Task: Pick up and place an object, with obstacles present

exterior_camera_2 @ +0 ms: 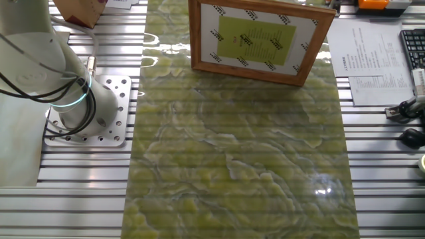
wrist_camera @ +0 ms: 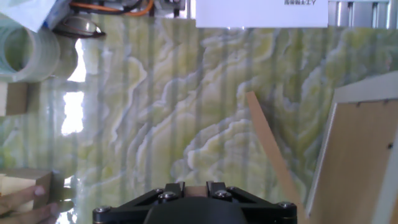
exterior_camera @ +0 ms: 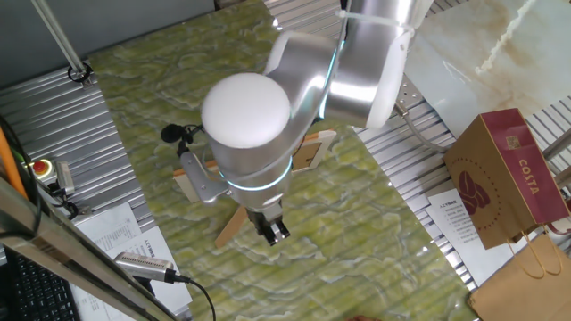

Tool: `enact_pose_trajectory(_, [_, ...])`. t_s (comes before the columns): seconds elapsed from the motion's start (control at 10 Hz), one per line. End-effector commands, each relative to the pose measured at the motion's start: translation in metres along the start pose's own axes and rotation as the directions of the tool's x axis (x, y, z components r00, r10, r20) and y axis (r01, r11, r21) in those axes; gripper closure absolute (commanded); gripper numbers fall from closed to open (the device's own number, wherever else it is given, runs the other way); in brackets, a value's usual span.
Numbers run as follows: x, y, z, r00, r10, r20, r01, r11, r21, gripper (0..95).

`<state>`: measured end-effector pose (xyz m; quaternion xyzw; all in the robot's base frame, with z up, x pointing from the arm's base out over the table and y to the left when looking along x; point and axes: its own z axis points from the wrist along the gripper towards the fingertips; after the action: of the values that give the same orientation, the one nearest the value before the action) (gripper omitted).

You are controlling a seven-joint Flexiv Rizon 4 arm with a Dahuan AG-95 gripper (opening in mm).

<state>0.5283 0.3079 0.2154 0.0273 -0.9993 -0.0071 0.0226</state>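
Observation:
My gripper (exterior_camera: 274, 232) hangs well above the green marbled mat (exterior_camera: 357, 223), just in front of the picture frame. In the hand view its fingers (wrist_camera: 174, 188) stand close together with a small brown block (wrist_camera: 197, 189) between them. The light wooden picture frame stands upright at the mat's far end (exterior_camera_2: 259, 40). Its bare back (wrist_camera: 354, 162) fills the right of the hand view, and its long flat prop leg (wrist_camera: 270, 149) slants over the mat. In one fixed view the arm hides most of the frame (exterior_camera: 314, 150); the leg (exterior_camera: 230, 227) juts out beside my gripper. The gripper is out of the other fixed view.
Light wooden blocks (wrist_camera: 18, 186) lie at the mat's edge beside a roll of clear tape (wrist_camera: 34, 53). A brown Costa bag (exterior_camera: 504, 178), papers (exterior_camera: 116, 232) and a black microphone (exterior_camera: 178, 134) lie around the mat. The arm's base (exterior_camera_2: 80, 106) stands to the side.

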Motion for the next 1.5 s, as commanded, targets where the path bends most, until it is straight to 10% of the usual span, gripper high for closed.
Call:
enact_pose_trajectory(0.1, [-0.004, -0.015, -0.015, 1.000, -0.018, -0.005, 0.018, 1.000, -0.009, 95.0])
enact_pose_trajectory(0.8, [-0.006, -0.089, -0.069, 0.991, -0.125, -0.048, 0.123, 0.992, -0.036, 95.0])
enact_pose_trajectory(1.5, [0.002, -0.141, -0.071, 0.975, -0.216, -0.049, 0.215, 0.976, -0.037, 95.0])
